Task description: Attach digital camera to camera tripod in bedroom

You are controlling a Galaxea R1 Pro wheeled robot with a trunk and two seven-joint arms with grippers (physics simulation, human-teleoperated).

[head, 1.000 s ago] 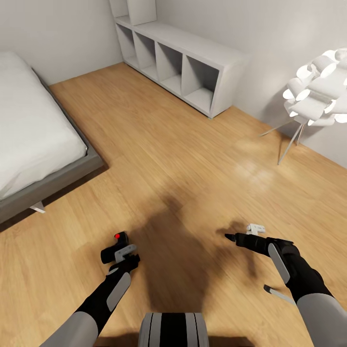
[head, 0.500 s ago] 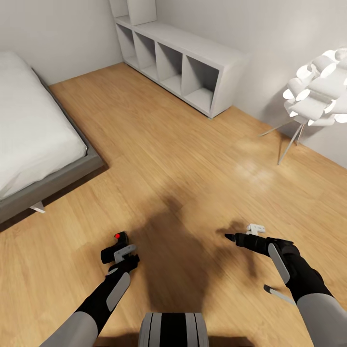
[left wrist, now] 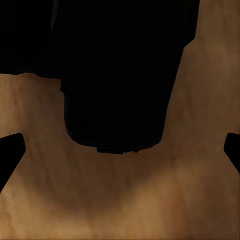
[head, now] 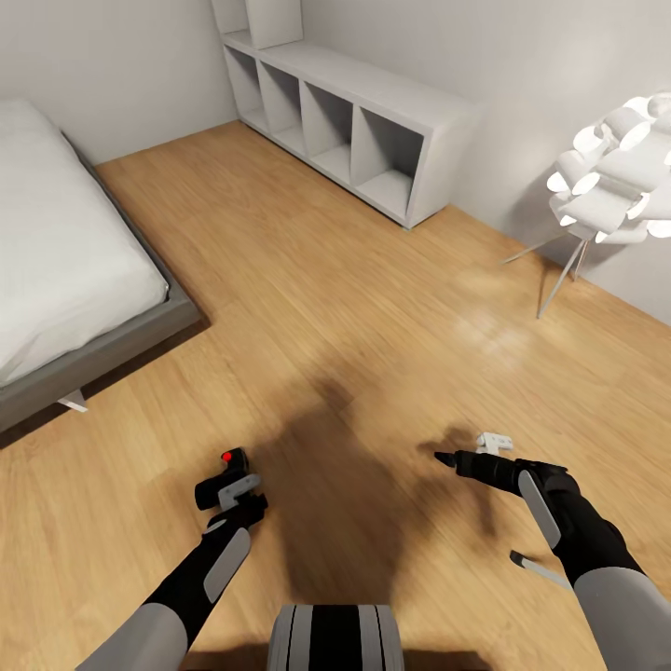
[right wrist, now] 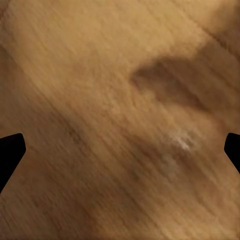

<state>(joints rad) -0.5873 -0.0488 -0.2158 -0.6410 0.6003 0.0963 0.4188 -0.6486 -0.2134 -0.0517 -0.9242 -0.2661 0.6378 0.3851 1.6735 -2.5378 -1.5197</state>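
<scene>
- Head view: the left gripper at the end of the black-and-grey left arm is at the small black boxy digital camera with a red mark on top, its fingers wide open on either side of the body, low over the light wooden plank floor.
- The right gripper reaches forward with nothing between its fingers, both dark and pointed; they stand apart.
- A wide dark shadow lies on the floor between the two arms.
- A bed with a white mattress on a grey frame stands to the left. A low grey-white open shelf unit with square compartments runs along the far wall. A white floor lamp with a clustered paper-like shade on thin legs stands at the right, near the wall.
- Left wrist view: the black body of the camera sits between the dark fingertips seen at either edge, with wooden floor beyond.
- Right wrist view: dark fingertips at either edge, set wide, with bare wooden floor and a shadow patch between them.
</scene>
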